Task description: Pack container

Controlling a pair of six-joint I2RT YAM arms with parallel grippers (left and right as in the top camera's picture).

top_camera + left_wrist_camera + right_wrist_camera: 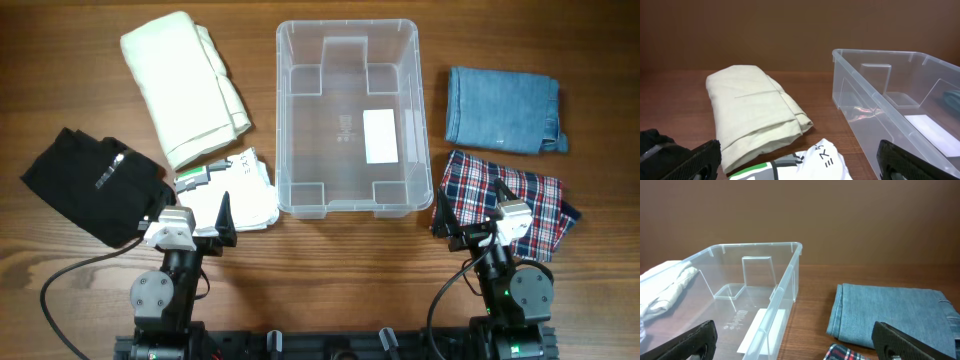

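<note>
The clear plastic container (300, 120) stands empty at the table's middle, a white label (380, 136) on its base. It also shows in the left wrist view (860, 100) and the right wrist view (785, 287). My left gripper (206, 222) is open and empty near the front edge, over a white printed shirt (243, 190), also seen in the left wrist view (815, 162). My right gripper (478, 225) is open and empty above a folded plaid shirt (535, 205), whose corner shows in the right wrist view (845, 354).
A folded cream cloth (185, 85) lies at the back left, also in the left wrist view (752, 112). A black garment (85, 185) lies at the left. Folded blue jeans (500, 108) lie at the back right, also in the right wrist view (890, 312).
</note>
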